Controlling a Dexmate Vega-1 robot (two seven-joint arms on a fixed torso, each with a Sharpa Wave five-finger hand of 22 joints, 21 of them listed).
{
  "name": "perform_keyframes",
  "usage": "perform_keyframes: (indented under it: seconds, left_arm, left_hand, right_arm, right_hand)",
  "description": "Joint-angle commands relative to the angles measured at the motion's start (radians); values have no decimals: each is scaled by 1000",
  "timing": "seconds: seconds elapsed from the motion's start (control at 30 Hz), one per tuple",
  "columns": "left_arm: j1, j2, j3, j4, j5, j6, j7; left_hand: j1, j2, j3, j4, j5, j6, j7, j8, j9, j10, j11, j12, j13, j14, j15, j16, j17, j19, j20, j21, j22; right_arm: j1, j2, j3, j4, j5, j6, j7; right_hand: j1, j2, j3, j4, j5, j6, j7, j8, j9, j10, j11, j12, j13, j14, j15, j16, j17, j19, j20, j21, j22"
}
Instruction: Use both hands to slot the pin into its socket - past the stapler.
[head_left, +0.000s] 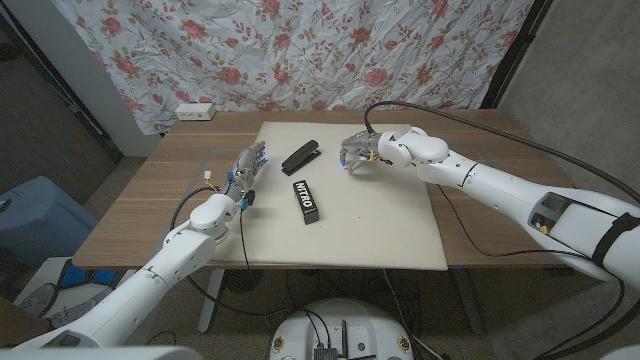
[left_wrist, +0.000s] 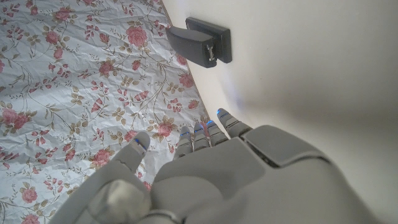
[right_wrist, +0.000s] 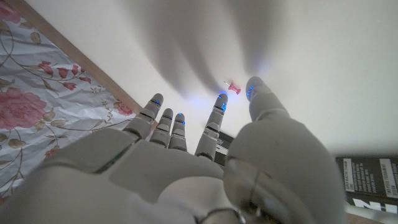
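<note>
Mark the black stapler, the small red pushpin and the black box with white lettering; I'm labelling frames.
black stapler (head_left: 301, 157), head view, middle of its top arm.
small red pushpin (right_wrist: 233, 88), right wrist view, its head.
black box with white lettering (head_left: 307, 200), head view, its printed top face.

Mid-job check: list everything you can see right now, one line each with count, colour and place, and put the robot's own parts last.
pushpin: one, red or pink, lying on the mat just beyond the right hand's fingertips
stapler: one, black, far part of the mat, between the two hands
NITRO box: one, black with white lettering, middle of the mat, nearer than the stapler
mat: one, cream, covering the table's middle
table: one, wooden, under the mat
power strip: one, white, table's far left corner
floral cloth: one, white with red roses, hanging behind the table
left hand: one, grey, at the mat's left edge, holding nothing
right hand: one, grey, over the mat right of the stapler, fingers spread, holding nothing
</note>
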Motion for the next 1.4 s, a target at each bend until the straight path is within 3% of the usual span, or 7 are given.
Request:
perform_keyframes:
  seconds: [0.03, 0.43, 1.4]
  left_arm:
    - [6, -1, 0, -3, 0, -5, 0]
    - [12, 1, -2, -10, -2, 5, 10]
    - [-15, -6, 8, 14, -4, 11, -9]
  left_hand:
    - [0, 83, 10, -1, -3, 4, -1, -3, 4, 1, -11, -1, 2, 1, 8, 0, 3, 12, -29, -4, 5]
    - [0, 83, 11, -1, -3, 6, 0, -3, 4, 1, -10, -2, 2, 0, 8, -1, 2, 12, -30, -4, 5]
    - [0, 83, 15, -1, -3, 10, -1, -2, 4, 2, -10, -1, 2, 1, 8, 0, 2, 13, -30, -4, 5]
  right_arm:
    - [-13, -2, -1, 11, -18, -6, -58]
    - [-18, 5, -6, 34, -24, 1, -109]
    - [-34, 8, -20, 102, -45, 34, -269]
  right_hand:
    - [19, 1, -2, 0, -4, 26, 1, 16, 5, 12, -1, 6, 4, 10, 2, 11, 6, 18, -3, 3, 3]
    - [36, 1, -6, -2, -15, 67, -7, 41, 9, 32, -8, 6, 4, 26, -9, 17, 10, 32, -6, 0, 3]
    - [66, -9, -33, 1, -57, 220, -12, 134, 26, 95, -45, 9, 3, 79, -50, 38, 20, 85, -24, 0, 4]
